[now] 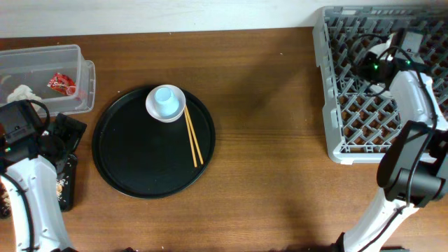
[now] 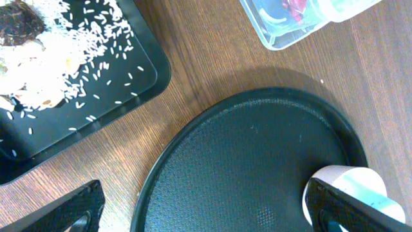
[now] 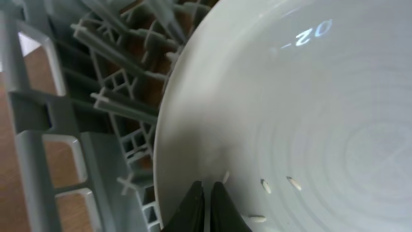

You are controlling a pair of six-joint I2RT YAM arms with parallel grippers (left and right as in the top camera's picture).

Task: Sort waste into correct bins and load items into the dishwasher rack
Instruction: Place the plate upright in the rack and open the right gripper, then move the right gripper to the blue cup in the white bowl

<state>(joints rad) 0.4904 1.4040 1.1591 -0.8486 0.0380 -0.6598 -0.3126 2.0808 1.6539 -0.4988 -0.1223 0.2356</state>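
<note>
The right pincer (image 3: pixel 207 205) is pressed onto the rim of the white plate (image 3: pixel 309 129), its two fingers close together with the plate's edge between them at the bottom of the right wrist view. The plate is tilted and fills most of that frame; a few pale flakes (image 3: pixel 293 183) cling to its face. Behind it, at the upper left, are the pegs and lattice of the grey rack (image 3: pixel 38 148). In the overhead view the rack (image 1: pixel 350 119) lies at the upper right of the bench (image 1: pixel 266 140), with the right arm reaching into it.

The left pincer (image 2: pixel 206 209) is spread wide and holds nothing; one finger (image 2: pixel 77 209) shows at the lower left and the other at the lower right of its wrist view. It hangs near the left edge of the round black tray (image 1: pixel 140 161), left of centre in the overhead frame. The white cup (image 1: pixel 166 103) stands upright at the tray's upper rim, and the chopsticks (image 1: pixel 192 140) lie side by side just to its lower right.

The clear tub (image 1: pixel 35 66), at the upper left, holds the red-and-white wrapper (image 1: pixel 61 84) and the white tissue (image 1: pixel 22 92). The black box (image 2: pixel 145 71), at the upper left of the left wrist view, holds the rice-like flakes (image 2: pixel 45 71) and the brown lump (image 2: pixel 19 22)
</note>
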